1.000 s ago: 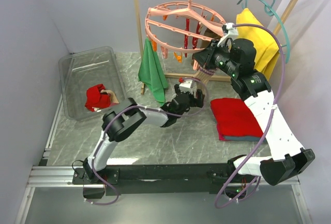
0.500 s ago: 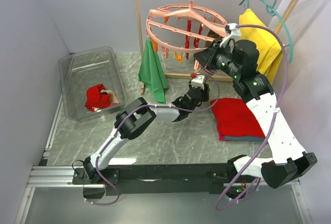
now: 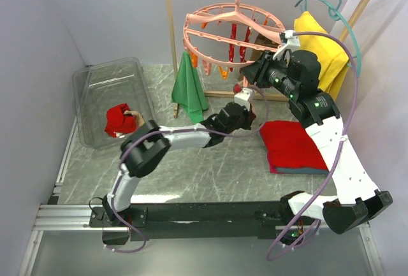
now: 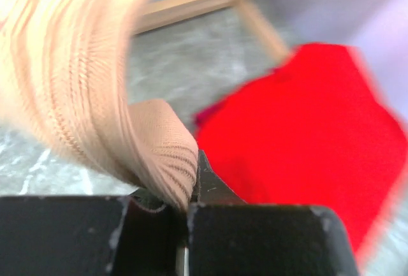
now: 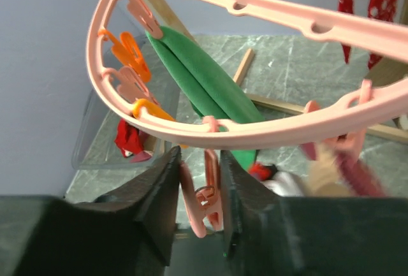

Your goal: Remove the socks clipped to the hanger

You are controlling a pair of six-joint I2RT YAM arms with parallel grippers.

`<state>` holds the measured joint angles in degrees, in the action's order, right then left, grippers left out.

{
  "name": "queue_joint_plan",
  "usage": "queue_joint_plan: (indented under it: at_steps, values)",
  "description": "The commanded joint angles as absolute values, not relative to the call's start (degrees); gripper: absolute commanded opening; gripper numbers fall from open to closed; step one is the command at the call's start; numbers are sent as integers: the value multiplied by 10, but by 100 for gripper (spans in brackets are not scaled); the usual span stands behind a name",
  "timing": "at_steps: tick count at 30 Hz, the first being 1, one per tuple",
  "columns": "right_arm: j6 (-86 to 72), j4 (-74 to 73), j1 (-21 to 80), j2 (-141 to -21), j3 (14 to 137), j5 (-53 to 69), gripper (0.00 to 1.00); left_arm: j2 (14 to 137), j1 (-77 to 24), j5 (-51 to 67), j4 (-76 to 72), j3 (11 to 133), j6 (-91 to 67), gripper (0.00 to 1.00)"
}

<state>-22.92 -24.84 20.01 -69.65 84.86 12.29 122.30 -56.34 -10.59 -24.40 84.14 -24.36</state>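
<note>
Left gripper (image 4: 186, 203) has its jaws clamped on a tan sock (image 4: 83, 85), probably to tug it off the hanger (image 3: 210, 24) at its 5 o'clock. Right gripper (image 5: 199, 167) jaws narrowly pinch a pink peg (image 5: 205, 203), likely to spring it open.

The tabletop (image 3: 191, 174) is a gray marbled slab that fills the middle of the overhead frame. At centre left a clear plastic bin (image 3: 105, 65) stands on it at a slant, with a bundle of socks (image 3: 118, 120), red with a bit of tan, at its lower end. At centre right a folded red cloth (image 3: 290, 143) lies flat, with a thin teal-gray layer showing under its lower edge. Toward the upper part, the wooden rack's foot (image 3: 176, 109) rests on the tabletop.
</note>
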Motion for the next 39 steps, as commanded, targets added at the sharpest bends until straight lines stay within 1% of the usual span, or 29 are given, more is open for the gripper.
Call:
queue_joint_plan:
  at_steps: [1, 2, 4, 5, 6, 7, 12, 17, 22, 27, 30, 33, 37, 39]
  values:
    - [-240, -321, 206, -694, 896, 105, 39, 1128, -570, 8, -194, 817, -277, 1]
    - [-242, -329, 206, -695, 899, 98, 43, 1112, -570, 25, -153, 819, -288, 1]
    - [-251, -354, 206, -697, 906, 96, 51, 1096, -571, 86, -120, 820, -299, 1]
    - [-253, -362, 206, -695, 907, 95, 73, 1079, -572, 106, -102, 814, -309, 1]
    - [-254, -369, 207, -693, 906, 97, 83, 1071, -573, 120, -92, 810, -314, 1]
    - [-255, -379, 207, -686, 902, 98, 100, 1053, -573, 140, -84, 807, -318, 1]
    - [-256, -398, 223, -636, 867, 74, 100, 1010, -573, 163, -47, 781, -320, 3]
    - [-261, -438, 244, -574, 831, 30, 100, 969, -573, 209, -50, 746, -334, 4]
    - [-282, -461, 249, -489, 750, -31, 100, 917, -573, 239, -64, 703, -353, 5]
    - [-294, -470, 249, -444, 664, -96, 100, 857, -573, 253, -68, 663, -367, 7]
    - [-318, -458, 249, -430, 641, -94, 100, 817, -573, 263, -69, 643, -379, 7]
    - [-345, -422, 249, -404, 621, -63, 100, 781, -573, 262, -45, 638, -385, 7]
    - [-363, -394, 249, -368, 593, -69, 100, 719, -573, 245, -11, 635, -384, 8]
    - [-356, -395, 249, -366, 591, -60, 100, 697, -573, 220, -2, 632, -382, 11]
